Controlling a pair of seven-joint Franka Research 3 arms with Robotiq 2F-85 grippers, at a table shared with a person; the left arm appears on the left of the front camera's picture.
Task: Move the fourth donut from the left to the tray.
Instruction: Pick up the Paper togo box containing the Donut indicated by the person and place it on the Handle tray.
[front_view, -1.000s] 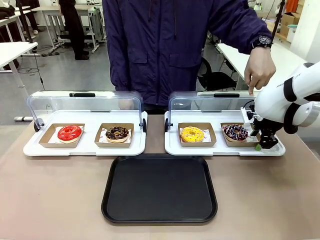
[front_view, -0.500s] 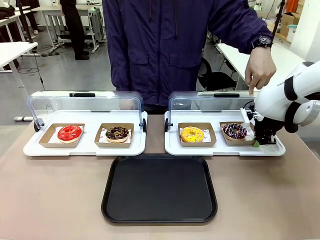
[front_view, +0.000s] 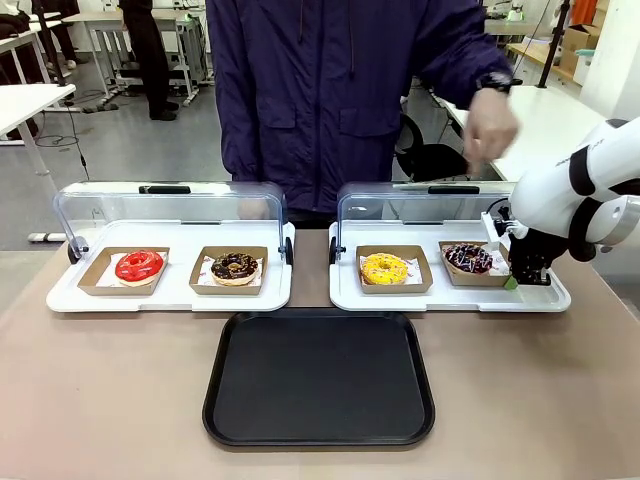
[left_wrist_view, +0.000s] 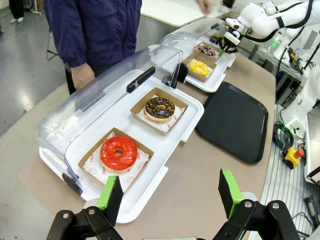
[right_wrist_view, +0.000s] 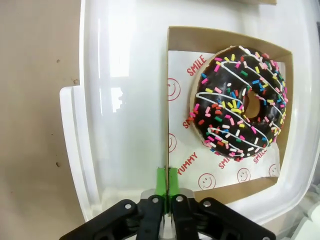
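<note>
1. Black and flat, the tray (front_view: 319, 378) lies on the worktop (front_view: 100, 400) just nearer the robot than the white display tray (front_view: 450, 297), left of the fourth donut (front_view: 469, 259).
2. The fourth donut sits in its cardboard holder (right_wrist_view: 172, 90) at that display tray's right end.
3. The right gripper (right_wrist_view: 167, 182), far nearer than the left gripper (left_wrist_view: 170, 192), is clenched on the holder's side wall; the donut lies just beyond it.
4. The left gripper hangs released.

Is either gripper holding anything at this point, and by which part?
The right gripper is shut on the wall of the cardboard holder carrying the fourth donut. The left gripper is open, holding nothing.
</note>
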